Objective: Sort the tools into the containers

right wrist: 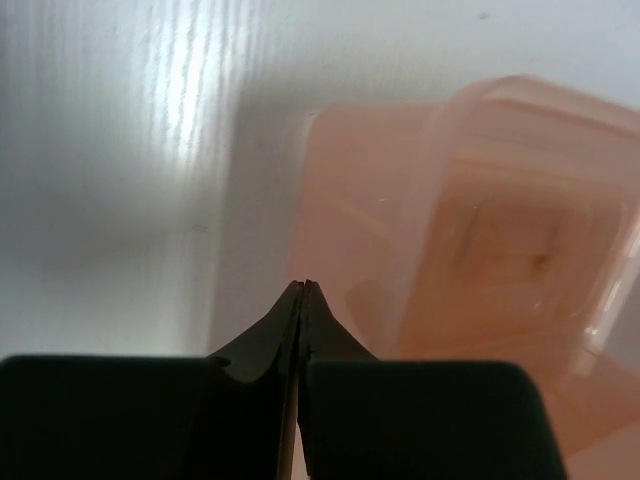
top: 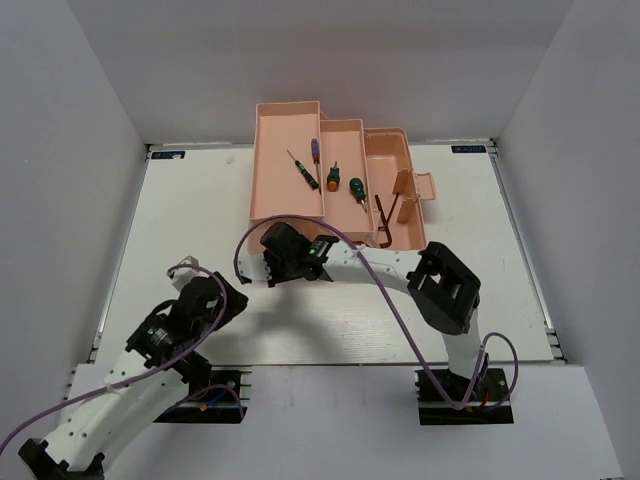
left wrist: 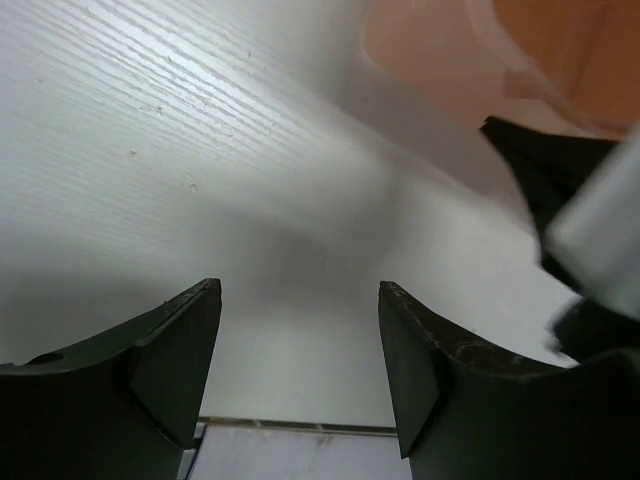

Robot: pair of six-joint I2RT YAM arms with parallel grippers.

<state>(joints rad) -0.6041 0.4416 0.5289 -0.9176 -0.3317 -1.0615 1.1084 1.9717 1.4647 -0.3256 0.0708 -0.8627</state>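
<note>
The peach-pink toolbox [top: 285, 205] stands open at the table's far middle. Its left tray holds a thin green-handled screwdriver [top: 300, 170] and a purple-handled one [top: 315, 150]. The middle tray holds a green screwdriver [top: 333, 178] and a stubby orange-and-green one [top: 356, 188]. Dark hex keys [top: 383, 215] lie in the right compartment. My right gripper [top: 270, 240] is shut and empty just in front of the box's near left corner; the right wrist view shows it [right wrist: 303, 285] beside the box [right wrist: 500, 230]. My left gripper [top: 233, 292] is open and empty low over the bare table [left wrist: 300, 290].
The toolbox lid handle [top: 410, 190] sticks out at the box's right. The right arm [top: 445, 290] reaches across the table's middle and shows at the right of the left wrist view [left wrist: 590, 230]. Grey walls enclose the white table [top: 180, 220].
</note>
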